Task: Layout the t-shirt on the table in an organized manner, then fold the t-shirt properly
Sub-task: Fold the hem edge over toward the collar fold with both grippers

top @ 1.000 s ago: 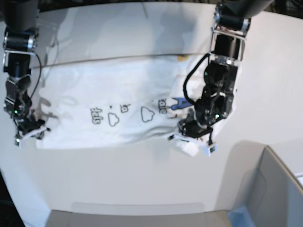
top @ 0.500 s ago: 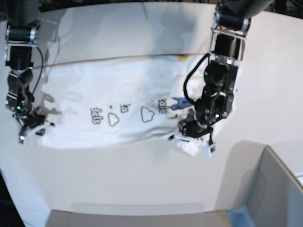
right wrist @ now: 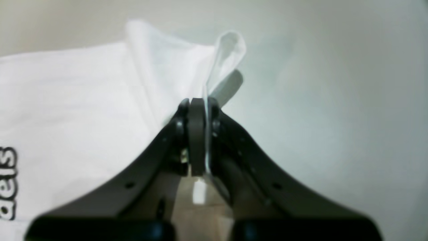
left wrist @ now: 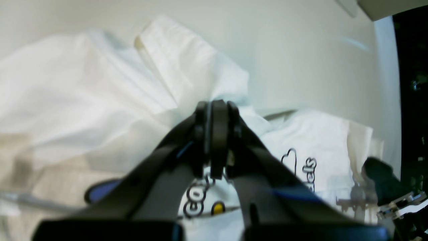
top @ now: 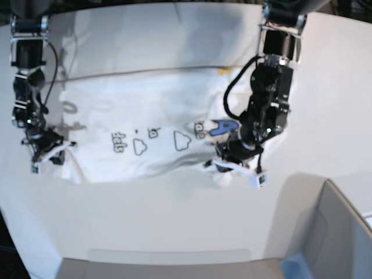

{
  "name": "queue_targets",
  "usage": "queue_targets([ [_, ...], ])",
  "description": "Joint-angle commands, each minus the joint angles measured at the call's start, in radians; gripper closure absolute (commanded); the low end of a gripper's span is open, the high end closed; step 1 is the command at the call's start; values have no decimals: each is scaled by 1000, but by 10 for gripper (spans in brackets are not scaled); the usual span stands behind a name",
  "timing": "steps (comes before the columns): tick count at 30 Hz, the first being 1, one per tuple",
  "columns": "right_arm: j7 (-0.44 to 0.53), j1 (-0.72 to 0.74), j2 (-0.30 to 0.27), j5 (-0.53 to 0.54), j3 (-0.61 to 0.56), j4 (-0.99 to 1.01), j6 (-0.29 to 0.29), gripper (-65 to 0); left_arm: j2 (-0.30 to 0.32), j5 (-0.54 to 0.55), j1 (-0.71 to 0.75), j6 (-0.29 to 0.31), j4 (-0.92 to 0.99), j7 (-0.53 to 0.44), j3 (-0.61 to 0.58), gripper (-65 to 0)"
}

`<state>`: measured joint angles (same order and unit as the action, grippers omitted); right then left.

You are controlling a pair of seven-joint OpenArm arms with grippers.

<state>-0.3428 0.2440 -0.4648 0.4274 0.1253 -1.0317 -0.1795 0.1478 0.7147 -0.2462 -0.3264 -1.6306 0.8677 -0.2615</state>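
t-shirt (top: 157, 116) spread print-up across white desk (top: 174, 221). left gripper (left wrist: 215, 112) clamped on bunched cloth at 1 end; right gripper (right wrist: 197, 107) pinching thin fold at opposite end.

A grey box (top: 343, 232) stands at the lower right of the base view, its slanted wall rising from the desk (top: 174, 221), with a pale blue patch (top: 293, 264) at its lower left corner. A flat grey strip (top: 168, 268) runs along the bottom edge of that view. Dark background (top: 145, 3) shows beyond the far rim at the top.
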Motion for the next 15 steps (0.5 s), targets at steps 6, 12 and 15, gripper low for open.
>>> queue_targets([
  [6, 24, -61, -22, 9, 9, -134, -2, 0, 3, 3, 38, 6, -93, -20, 4, 0],
  [12, 24, -127, -24, 9, 52, -201, 8, 0, 3, 1, 77, 6, -106, -20, 4, 0],
  [15, 24, -153, -19, 9, 115, -223, 31, 0, 3, 1, 86, 6, -110, -20, 6, 0],
])
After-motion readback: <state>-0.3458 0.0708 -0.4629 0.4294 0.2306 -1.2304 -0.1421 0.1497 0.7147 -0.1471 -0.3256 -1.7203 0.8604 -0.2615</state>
